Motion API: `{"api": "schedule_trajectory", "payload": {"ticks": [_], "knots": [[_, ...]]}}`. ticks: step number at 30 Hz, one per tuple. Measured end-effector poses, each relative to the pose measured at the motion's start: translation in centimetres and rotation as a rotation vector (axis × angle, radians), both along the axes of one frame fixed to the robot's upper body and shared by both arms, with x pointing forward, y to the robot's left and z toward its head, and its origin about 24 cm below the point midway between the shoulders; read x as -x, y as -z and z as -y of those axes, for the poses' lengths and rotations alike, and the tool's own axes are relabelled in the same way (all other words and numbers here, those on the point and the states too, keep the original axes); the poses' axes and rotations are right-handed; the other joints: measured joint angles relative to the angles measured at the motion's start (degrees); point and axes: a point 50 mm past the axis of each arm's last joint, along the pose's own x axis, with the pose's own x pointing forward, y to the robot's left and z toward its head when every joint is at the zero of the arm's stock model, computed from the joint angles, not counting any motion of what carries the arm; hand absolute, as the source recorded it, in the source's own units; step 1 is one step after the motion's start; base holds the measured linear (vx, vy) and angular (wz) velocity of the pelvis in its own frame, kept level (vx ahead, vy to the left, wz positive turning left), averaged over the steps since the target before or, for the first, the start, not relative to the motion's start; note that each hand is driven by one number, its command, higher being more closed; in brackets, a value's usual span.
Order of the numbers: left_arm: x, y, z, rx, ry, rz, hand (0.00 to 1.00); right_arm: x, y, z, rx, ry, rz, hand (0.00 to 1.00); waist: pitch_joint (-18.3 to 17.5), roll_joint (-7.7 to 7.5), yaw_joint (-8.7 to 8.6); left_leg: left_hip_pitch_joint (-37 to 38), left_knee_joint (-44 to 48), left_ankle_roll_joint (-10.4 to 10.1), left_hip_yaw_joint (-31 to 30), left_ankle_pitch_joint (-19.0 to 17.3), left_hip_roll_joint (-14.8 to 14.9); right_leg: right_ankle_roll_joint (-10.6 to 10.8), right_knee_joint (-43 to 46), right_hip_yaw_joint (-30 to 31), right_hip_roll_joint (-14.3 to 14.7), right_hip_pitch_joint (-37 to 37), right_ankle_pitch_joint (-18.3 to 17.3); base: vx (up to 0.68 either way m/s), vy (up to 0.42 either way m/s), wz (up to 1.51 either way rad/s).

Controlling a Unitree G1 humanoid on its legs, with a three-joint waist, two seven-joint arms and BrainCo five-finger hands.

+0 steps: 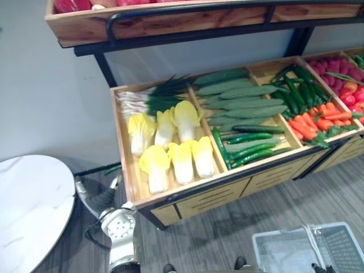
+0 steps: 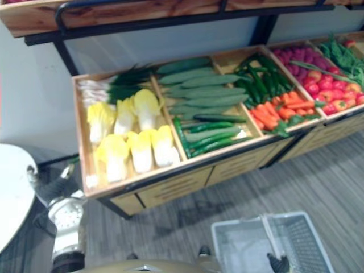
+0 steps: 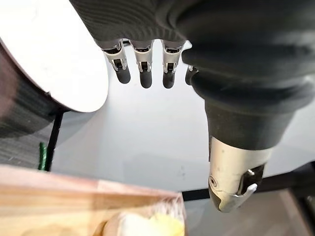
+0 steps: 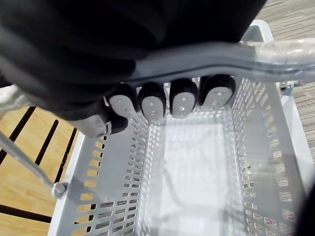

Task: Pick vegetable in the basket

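A wooden display crate [image 1: 126, 149] holds yellow-white cabbages [image 1: 170, 145], with green onions [image 1: 153, 96] behind them. Long pale cucumbers [image 1: 242, 99] and small dark ones [image 1: 250, 149] fill the compartment to the right, then green peppers [image 1: 298, 91], carrots [image 1: 313, 122] and tomatoes [image 1: 352, 96]. My left hand [image 1: 94, 198] hangs open just off the crate's front left corner, and its straight fingers [image 3: 142, 66] hold nothing. A grey plastic basket [image 1: 284, 253] hangs low on the right, with nothing inside its walls [image 4: 113, 187]. My right hand [image 4: 167, 101] is curled round the basket's handle [image 4: 275, 51].
A round white table [image 1: 28, 210] stands on my left, close to the left hand. An upper wooden shelf [image 1: 170, 20] with a black metal rail overhangs the back of the crates. Grey plank floor [image 1: 227, 227] lies between me and the stand.
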Motion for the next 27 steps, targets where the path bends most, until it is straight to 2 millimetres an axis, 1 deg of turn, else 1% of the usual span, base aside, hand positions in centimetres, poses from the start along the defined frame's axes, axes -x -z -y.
{"api": "schedule_trajectory", "payload": {"ticks": [1, 2, 5, 9, 13, 18, 21, 27], "knots": [[0.0, 0.2, 0.1, 0.004, 0.003, -0.013, 0.00, -0.2, 0.0, -0.1, -0.001, -0.005, 0.004, 1.00, 0.01, -0.07, -0.48, 0.01, 0.00, -0.11, 0.14, -0.08, 0.00, 0.00, -0.12, 0.11, 0.03, -0.02, 0.01, 0.05, -0.004, -0.11], [0.1, 0.8, 0.1, 0.012, 0.004, -0.041, 0.00, -0.7, 0.0, -0.2, -0.003, -0.016, 0.010, 1.00, 0.00, -0.10, -0.61, 0.06, 0.00, -0.29, 0.51, -0.24, 0.00, -0.01, -0.55, 0.63, 0.14, -0.06, 0.19, 0.06, -0.003, -0.27], [0.2, 1.9, 0.5, 0.027, 0.023, -0.095, 0.00, -1.7, 0.0, -0.6, -0.007, -0.047, 0.026, 1.00, 0.10, -0.12, -0.63, 0.35, 0.02, -0.67, 2.23, -0.68, 0.09, -0.02, -0.72, 2.48, 0.53, -1.15, 0.34, 0.06, -0.011, -0.30], [-0.4, 2.9, 0.9, 0.000, 0.084, -0.173, 0.00, -2.3, 0.0, -0.8, -0.004, -0.072, 0.032, 1.00, 0.15, -0.03, -0.79, 0.21, 0.14, -0.88, 2.91, -0.89, 0.33, -0.02, -0.73, 3.19, 0.92, -1.98, 0.35, 0.06, -0.019, -0.13], [-1.2, 2.6, 1.1, -0.013, 0.099, -0.169, 0.00, -3.0, -0.2, -0.8, 0.010, -0.087, 0.052, 1.00, 0.72, 0.15, -0.94, -0.46, 0.33, -0.88, 3.04, -0.88, 0.29, -0.03, -0.68, 3.78, 0.98, -2.94, 0.35, 0.05, -0.017, -0.06], [-1.1, 2.9, 1.1, -0.040, 0.109, -0.197, 0.00, -3.9, -0.6, -0.5, 0.032, -0.130, 0.062, 1.00, 1.20, 0.90, -1.06, -0.44, 0.34, -0.94, 3.28, -0.93, 0.09, -0.03, -0.66, 4.46, 0.90, -3.32, 0.36, 0.02, -0.011, -0.06], [-1.0, 2.9, 0.9, -0.049, 0.110, -0.203, 0.00, -4.6, -0.7, -0.6, 0.033, -0.141, 0.076, 1.00, 1.34, 1.01, -1.08, -0.60, 0.33, -1.02, 3.84, -0.99, 0.09, -0.20, -0.52, 4.89, 0.98, -3.99, 0.59, -0.01, -0.012, -0.09], [-1.2, 3.1, 0.8, -0.124, 0.154, -0.257, 0.00, -5.2, -0.8, -0.7, 0.042, -0.162, 0.086, 1.00, 1.62, 1.14, -1.17, -0.97, 0.33, -1.12, 4.42, -1.33, -0.16, -0.17, -0.59, 5.97, 0.88, -5.01, 1.00, -0.03, -0.010, -0.08]]}}
